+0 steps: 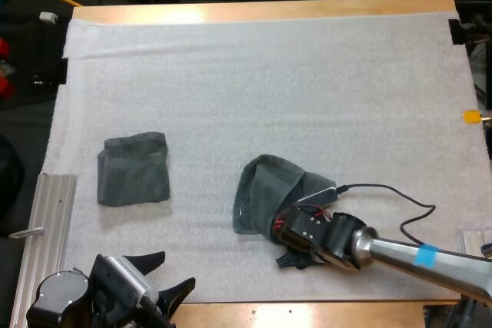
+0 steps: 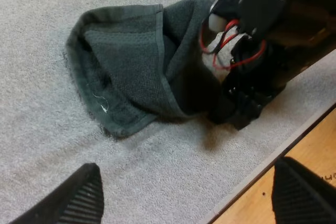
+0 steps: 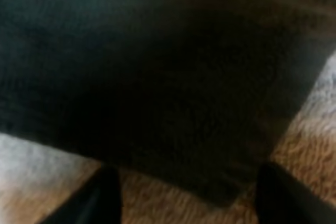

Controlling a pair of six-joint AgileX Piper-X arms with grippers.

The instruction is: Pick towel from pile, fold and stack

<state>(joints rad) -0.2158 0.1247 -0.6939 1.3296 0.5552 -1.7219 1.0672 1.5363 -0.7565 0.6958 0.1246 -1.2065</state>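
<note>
My left gripper [image 1: 173, 270] released, high over the white mat's [image 1: 307, 74] near edge, my right gripper [image 1: 286, 240] spread wide at the crumpled towel [image 1: 265, 190], fingertips partly hidden by cloth, folded towel [image 1: 134, 168] well apart, leftward.

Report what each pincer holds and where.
Nothing is held: left pincer open high over the mat's near edge, right pincer open at the crumpled towel's edge.

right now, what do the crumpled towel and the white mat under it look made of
Crumpled towel: dark grey-green woven cloth, probably cotton, matte; ribbed weave and a stitched hem show. White mat: soft, matte, looped terry cloth perhaps; its surface looks finely pebbled.
</note>
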